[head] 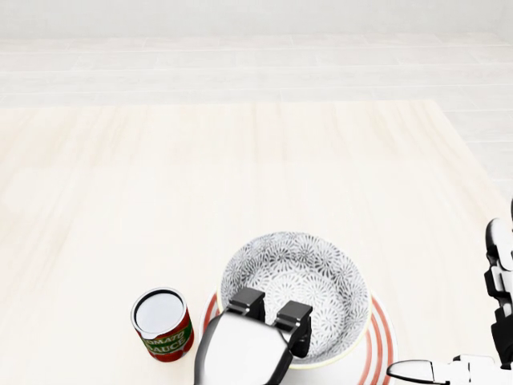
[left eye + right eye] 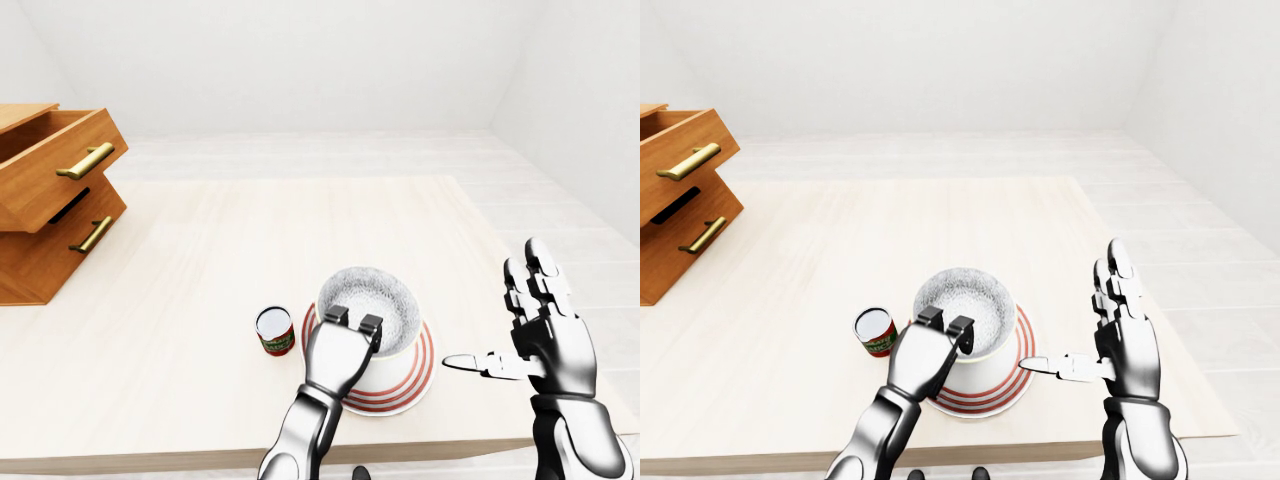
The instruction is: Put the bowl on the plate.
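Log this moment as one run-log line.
left hand shut on grey-patterned white bowl | bowl over red-striped white plate, contact unclear | right hand open, apart | red sauce can upright

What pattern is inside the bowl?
A grey-and-white floral print lines the bowl; the head view shows it best.

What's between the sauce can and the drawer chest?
Nothing: only bare table lies between the sauce can and the drawer chest, as the left-eye view shows.
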Motion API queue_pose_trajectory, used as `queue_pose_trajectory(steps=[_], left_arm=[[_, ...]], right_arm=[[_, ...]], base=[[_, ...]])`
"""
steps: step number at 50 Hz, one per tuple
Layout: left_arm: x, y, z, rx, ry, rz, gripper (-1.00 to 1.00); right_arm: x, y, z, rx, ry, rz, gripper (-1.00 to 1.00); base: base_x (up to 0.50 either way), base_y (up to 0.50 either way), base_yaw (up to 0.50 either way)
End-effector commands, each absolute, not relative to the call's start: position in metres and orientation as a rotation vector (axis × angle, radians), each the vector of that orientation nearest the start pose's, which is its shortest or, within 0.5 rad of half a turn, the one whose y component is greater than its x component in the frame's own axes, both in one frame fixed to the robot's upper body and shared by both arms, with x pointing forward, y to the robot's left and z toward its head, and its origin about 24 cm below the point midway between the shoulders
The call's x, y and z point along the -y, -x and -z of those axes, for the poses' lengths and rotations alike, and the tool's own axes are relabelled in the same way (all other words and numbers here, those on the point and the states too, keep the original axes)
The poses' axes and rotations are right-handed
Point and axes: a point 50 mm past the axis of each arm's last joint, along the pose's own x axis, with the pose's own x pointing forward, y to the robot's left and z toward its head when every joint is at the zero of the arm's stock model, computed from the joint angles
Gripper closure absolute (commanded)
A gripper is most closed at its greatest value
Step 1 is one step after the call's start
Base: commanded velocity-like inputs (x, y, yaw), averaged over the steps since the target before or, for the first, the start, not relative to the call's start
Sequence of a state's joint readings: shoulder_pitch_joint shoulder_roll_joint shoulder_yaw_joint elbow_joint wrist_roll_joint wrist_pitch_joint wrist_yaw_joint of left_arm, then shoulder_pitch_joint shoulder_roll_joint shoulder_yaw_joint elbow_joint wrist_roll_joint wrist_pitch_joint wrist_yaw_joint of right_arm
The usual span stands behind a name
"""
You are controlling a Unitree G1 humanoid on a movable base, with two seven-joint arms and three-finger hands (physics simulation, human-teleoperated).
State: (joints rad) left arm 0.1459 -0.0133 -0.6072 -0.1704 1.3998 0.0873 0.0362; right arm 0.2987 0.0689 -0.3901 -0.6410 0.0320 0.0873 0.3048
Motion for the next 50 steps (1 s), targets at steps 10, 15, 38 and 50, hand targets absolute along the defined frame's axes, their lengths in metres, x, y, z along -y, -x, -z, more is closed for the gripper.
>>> queue_pose_trajectory(steps=[10,15,38,50], left_arm=[[-0.020,-0.195,-0.048,0.382,-1.284,0.313,1.00],[-0.020,-0.196,-0.048,0.375,-1.279,0.314,1.00],[-0.020,-0.196,-0.039,0.366,-1.285,0.323,1.00],[-0.019,-0.193,-0.041,0.370,-1.285,0.329,1.00]], right_arm=[[0.227,-0.169,-0.113,0.220,0.119,0.155,-1.00],[0.227,-0.171,-0.111,0.212,0.114,0.155,-1.00],[0.228,-0.171,-0.110,0.206,0.110,0.157,-1.00],[0.228,-0.170,-0.114,0.225,0.121,0.158,-1.00]], base=[[0.00,0.00,0.00],[0.00,0.00,0.00],[0.00,0.00,0.00],[0.00,0.00,0.00]])
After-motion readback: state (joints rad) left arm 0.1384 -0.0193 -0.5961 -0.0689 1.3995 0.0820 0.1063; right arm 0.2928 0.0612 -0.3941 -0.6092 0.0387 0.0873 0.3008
